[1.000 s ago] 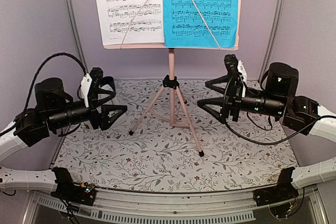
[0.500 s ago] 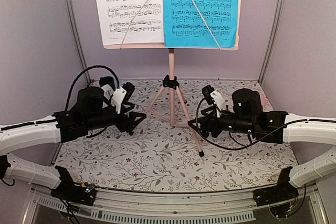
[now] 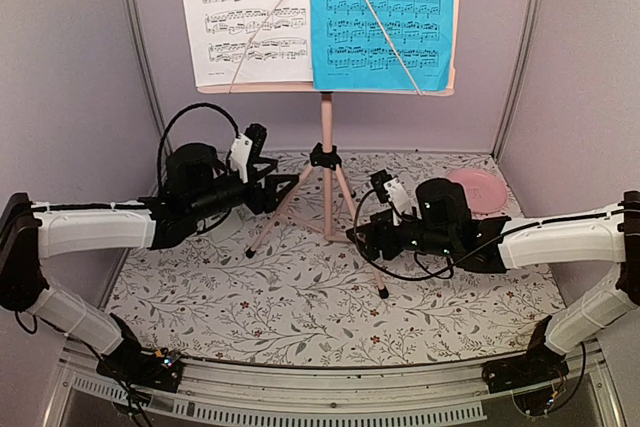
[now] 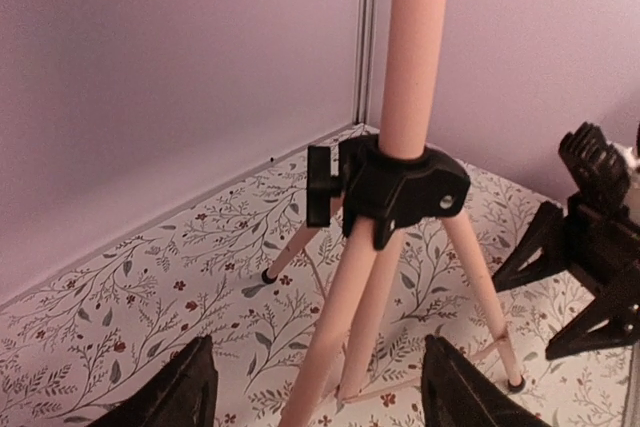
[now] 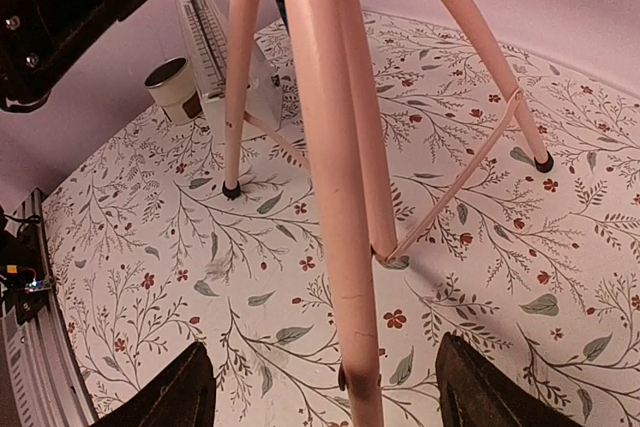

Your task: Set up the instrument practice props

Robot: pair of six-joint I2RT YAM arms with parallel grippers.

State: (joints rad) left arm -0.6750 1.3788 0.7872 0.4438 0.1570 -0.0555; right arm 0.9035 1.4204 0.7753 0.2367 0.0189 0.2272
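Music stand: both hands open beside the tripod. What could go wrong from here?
1. Tipping: the music stand carries its desk high on thin legs, so an uneven push from the left hand or right hand could topple it.
2. The white sheet and blue sheet sit under thin wire arms only, and a jolt may slide them off.
3. The metronome stands just behind one leg, so a dragged leg could knock it.

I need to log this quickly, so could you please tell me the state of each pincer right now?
Left pincer: open, holding nothing, facing the music stand.
Right pincer: open, holding nothing, close to a music stand leg.
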